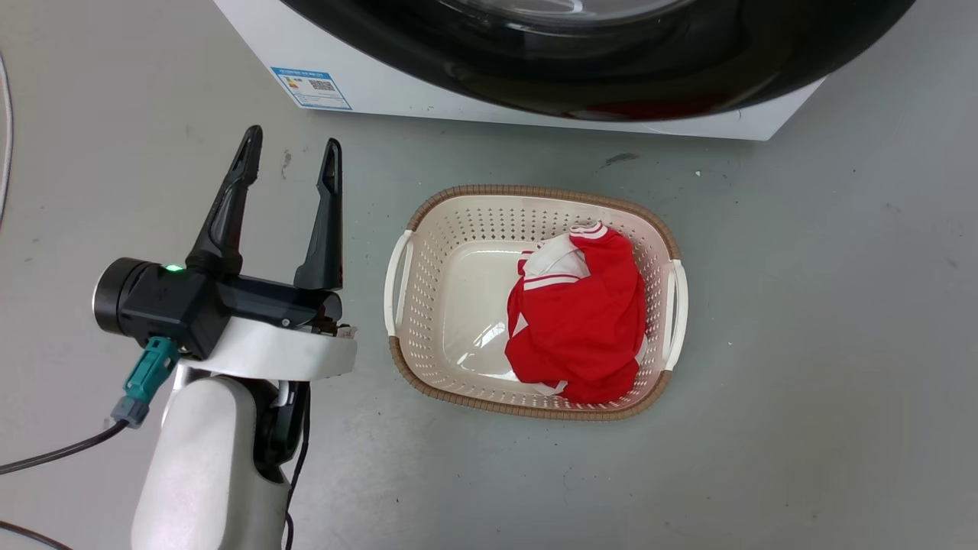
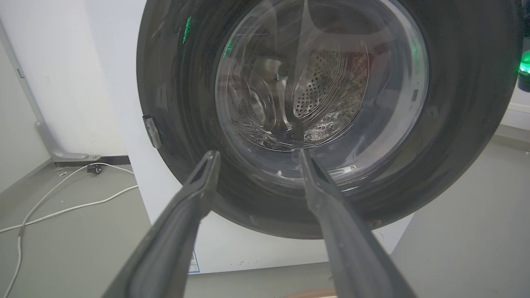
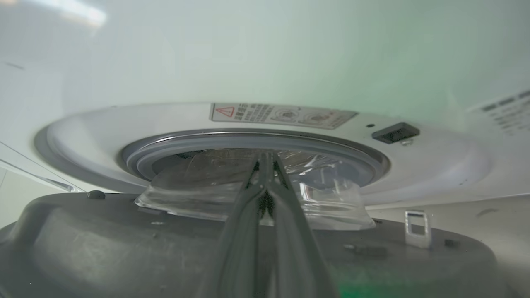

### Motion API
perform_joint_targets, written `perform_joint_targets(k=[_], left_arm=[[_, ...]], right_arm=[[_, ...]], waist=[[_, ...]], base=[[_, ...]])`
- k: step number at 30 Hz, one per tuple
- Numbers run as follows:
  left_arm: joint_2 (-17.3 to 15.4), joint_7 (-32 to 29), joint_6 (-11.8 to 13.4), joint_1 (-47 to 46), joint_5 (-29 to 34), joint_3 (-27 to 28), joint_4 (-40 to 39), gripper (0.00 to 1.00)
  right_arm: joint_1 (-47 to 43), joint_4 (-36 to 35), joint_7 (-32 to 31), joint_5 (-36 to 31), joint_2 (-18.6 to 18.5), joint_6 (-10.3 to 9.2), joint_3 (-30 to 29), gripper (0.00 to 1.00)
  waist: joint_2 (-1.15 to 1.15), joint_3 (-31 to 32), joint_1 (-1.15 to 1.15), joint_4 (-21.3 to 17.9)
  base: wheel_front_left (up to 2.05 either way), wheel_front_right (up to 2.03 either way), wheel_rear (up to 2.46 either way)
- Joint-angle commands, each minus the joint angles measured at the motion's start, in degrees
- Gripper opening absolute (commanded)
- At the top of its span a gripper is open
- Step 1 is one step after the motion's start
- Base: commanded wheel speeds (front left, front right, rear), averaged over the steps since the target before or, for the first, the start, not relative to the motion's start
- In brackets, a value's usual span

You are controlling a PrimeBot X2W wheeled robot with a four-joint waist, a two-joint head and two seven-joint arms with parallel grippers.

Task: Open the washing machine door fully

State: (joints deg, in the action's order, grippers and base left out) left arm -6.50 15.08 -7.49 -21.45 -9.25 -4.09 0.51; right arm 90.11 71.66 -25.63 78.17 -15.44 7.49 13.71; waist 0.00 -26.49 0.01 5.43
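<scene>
The washing machine (image 1: 397, 84) stands at the top of the head view. Its door (image 1: 596, 84), a glossy black ring, hangs out over the floor. My left gripper (image 1: 292, 141) is open and holds nothing, hovering above the floor short of the machine's left front corner. In the left wrist view its fingers (image 2: 258, 153) point at the door's glass window (image 2: 323, 91), apart from it. The right wrist view looks into the gap between the door's grey inner face (image 3: 124, 231) and the machine's gasket (image 3: 248, 140). There my right gripper (image 3: 265, 155) is shut, lying over the clear glass bowl (image 3: 331, 198).
A cream basket (image 1: 535, 191) with a red garment (image 1: 581, 321) sits on the floor right in front of the door. A white cable (image 2: 62, 207) lies by the wall left of the machine. The door's latch hook (image 3: 416, 229) and the machine's lock slot (image 3: 395, 132) are apart.
</scene>
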Motion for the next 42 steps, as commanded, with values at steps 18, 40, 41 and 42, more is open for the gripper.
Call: perform_joint_targets(k=[18, 40, 41, 42], left_arm=[[0.4, 0.13, 0.01, 3.43, 1.1, -0.85, 3.62, 1.0], [0.97, 0.13, 0.0, 14.58, 2.53, -1.97, 6.64, 1.0], [1.03, 0.13, 0.0, 14.82, 2.54, -2.0, 6.67, 1.0], [1.11, 0.13, 0.0, 15.07, 2.55, -2.08, 6.77, 1.0]], right_arm=[[-15.6, -10.09, -18.04, 5.16, 0.53, -0.01, -0.47, 0.0], [-45.52, -31.35, -26.32, 9.49, 7.6, 0.0, 2.23, 0.0], [-46.34, -32.24, -26.38, 9.55, 7.94, 0.0, 2.39, 0.0], [-47.12, -33.0, -26.5, 9.63, 8.28, 0.0, 2.61, 0.0]], waist=[[0.0, 9.94, -0.01, -0.54], [0.0, 24.22, -0.01, -1.66], [0.0, 24.4, -0.01, -1.62], [0.0, 24.61, -0.01, -1.55]], base=[[0.0, 0.0, 0.0], [0.0, 0.0, 0.0], [0.0, 0.0, 0.0], [0.0, 0.0, 0.0]])
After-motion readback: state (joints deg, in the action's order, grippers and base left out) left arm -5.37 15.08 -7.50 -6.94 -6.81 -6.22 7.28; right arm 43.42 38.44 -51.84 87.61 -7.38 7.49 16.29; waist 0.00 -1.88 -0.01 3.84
